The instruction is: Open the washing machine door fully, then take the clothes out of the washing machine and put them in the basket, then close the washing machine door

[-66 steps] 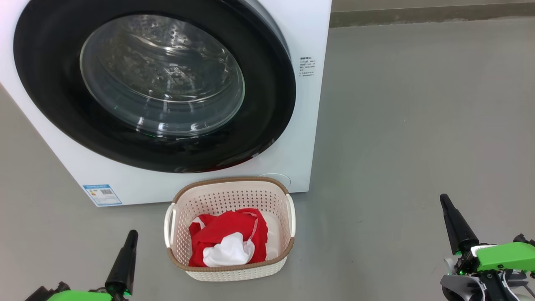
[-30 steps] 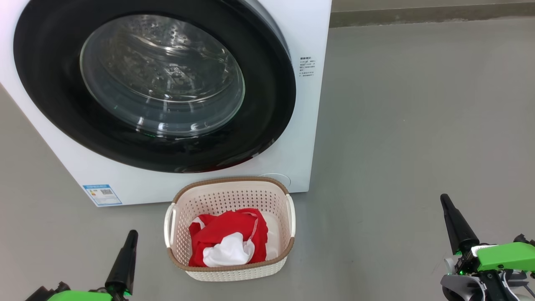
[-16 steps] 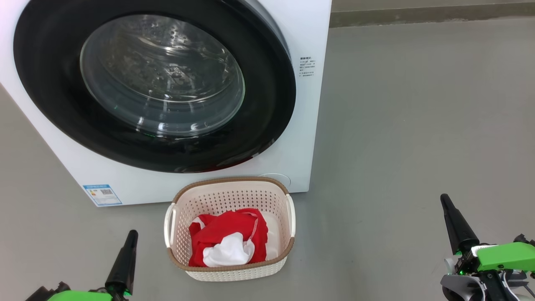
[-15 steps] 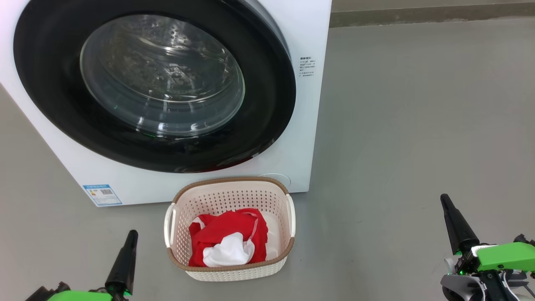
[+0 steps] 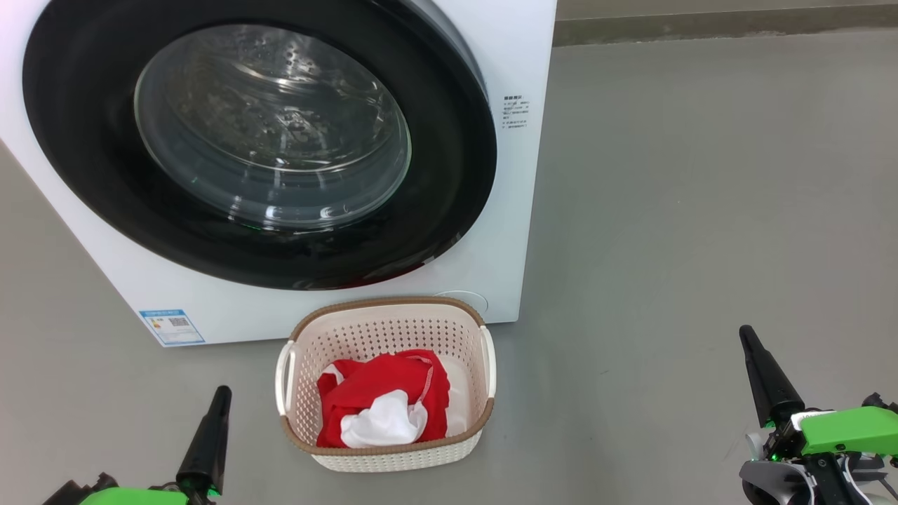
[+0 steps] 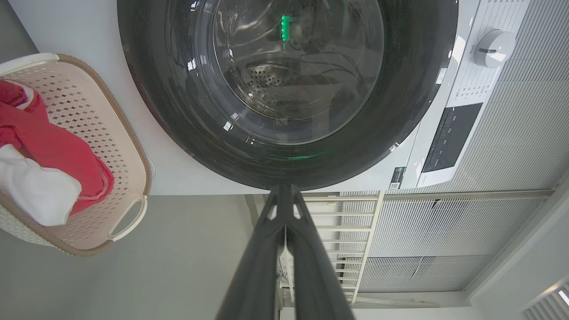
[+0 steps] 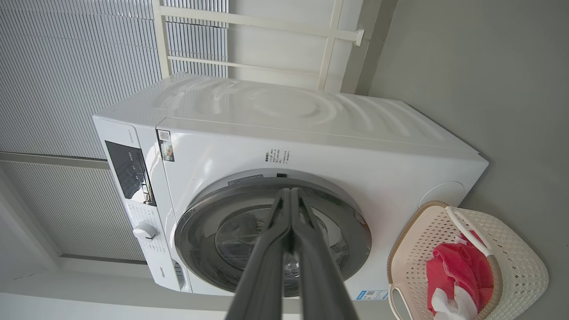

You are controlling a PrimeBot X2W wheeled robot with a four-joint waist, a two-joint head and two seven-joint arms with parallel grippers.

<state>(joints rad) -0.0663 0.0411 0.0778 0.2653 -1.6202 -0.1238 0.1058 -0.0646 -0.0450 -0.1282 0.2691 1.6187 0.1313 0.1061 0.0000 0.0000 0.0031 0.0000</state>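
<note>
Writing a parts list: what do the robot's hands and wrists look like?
The left hand and right hand have long, tapering black fingers on bright green wrist housings. The right wrist shows white parts, dark cables and a green light.

1. I found the washing machine door sitting flush against the washing machine, so its black rim and glass blocked any way inside.
2. The basket stood on the floor just in front of the machine, below the door's bottom edge. Its top was open from above, and the clothes took up the near part.
3. Wide bare floor lay to the right of the machine and basket, all around my right hand.
4. My left hand, fingers pressed together, had a clear strip of floor between it and the basket.
</note>
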